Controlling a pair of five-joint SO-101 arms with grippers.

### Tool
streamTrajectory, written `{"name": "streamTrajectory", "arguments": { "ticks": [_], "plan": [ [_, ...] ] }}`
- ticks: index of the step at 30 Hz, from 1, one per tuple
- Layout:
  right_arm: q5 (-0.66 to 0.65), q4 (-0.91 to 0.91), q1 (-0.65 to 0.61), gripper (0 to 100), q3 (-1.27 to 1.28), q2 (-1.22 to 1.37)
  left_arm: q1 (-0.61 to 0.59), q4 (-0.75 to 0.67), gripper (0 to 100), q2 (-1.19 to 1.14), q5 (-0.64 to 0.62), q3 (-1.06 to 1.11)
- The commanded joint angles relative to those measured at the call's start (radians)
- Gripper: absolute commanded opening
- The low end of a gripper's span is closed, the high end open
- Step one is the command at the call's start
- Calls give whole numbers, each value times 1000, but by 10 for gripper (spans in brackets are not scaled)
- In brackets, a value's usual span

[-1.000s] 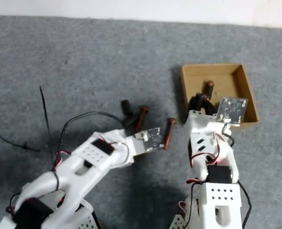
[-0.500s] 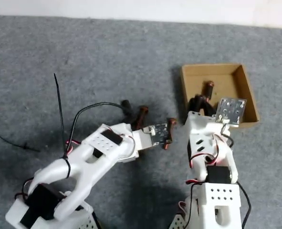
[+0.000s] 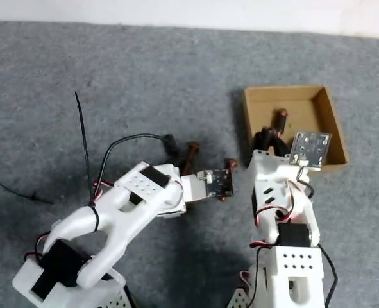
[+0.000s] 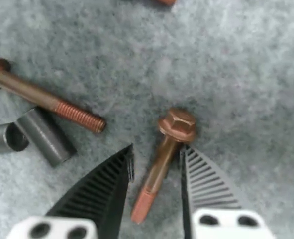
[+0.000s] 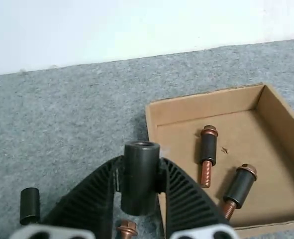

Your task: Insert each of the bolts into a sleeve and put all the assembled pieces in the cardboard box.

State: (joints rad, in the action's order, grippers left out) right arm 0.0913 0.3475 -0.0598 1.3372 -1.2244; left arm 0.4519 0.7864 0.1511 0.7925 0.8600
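A copper bolt (image 4: pixel 162 162) lies on the grey carpet between the fingers of my left gripper (image 4: pixel 155 152), which stands open astride its shank. In the high view this bolt (image 3: pixel 229 166) pokes out beside the left gripper (image 3: pixel 222 185), just left of the cardboard box (image 3: pixel 333 125). My right gripper (image 5: pixel 139 172) is shut on an upright black sleeve (image 5: pixel 140 174) and hangs at the near left corner of the box (image 5: pixel 206 107). Two assembled pieces (image 5: pixel 208 149) (image 5: pixel 240 185) lie inside the box.
A second bolt (image 4: pixel 42 97) and two loose sleeves (image 4: pixel 46 137) (image 4: pixel 5 139) lie close to the left gripper. Black cable ties (image 3: pixel 83 144) (image 3: pixel 22 192) lie at the left. Open carpet stretches behind.
My left arm has turned its gripper a little, keeping it over the bolt next to the box. The right arm has kept still with the sleeve.
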Motion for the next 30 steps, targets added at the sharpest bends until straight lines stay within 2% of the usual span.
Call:
{"name": "streamTrajectory", "arguments": {
  "ticks": [1, 10, 13, 19, 22, 27, 30],
  "plan": [
    [6, -28, 10, 5, -12, -24, -13, 29, 156, -4, 8, -12],
    [6, -28, 10, 5, -12, -24, 7, 89, 151, -4, 57, -13],
    [6, -28, 12, 5, -12, -24, 8, 91, 117, -4, 75, -15],
    [6, -28, 12, 5, -12, -24, 8, 91, 72, -4, 77, -12],
    [6, -28, 12, 5, -12, -24, 8, 91, 2, -4, 77, -8],
    [6, -28, 12, 5, -12, -24, 4, 89, 6, -2, 72, 2],
    [6, -28, 10, 5, -10, -24, 2, 84, 6, 7, 23, 15]
  ]
}}
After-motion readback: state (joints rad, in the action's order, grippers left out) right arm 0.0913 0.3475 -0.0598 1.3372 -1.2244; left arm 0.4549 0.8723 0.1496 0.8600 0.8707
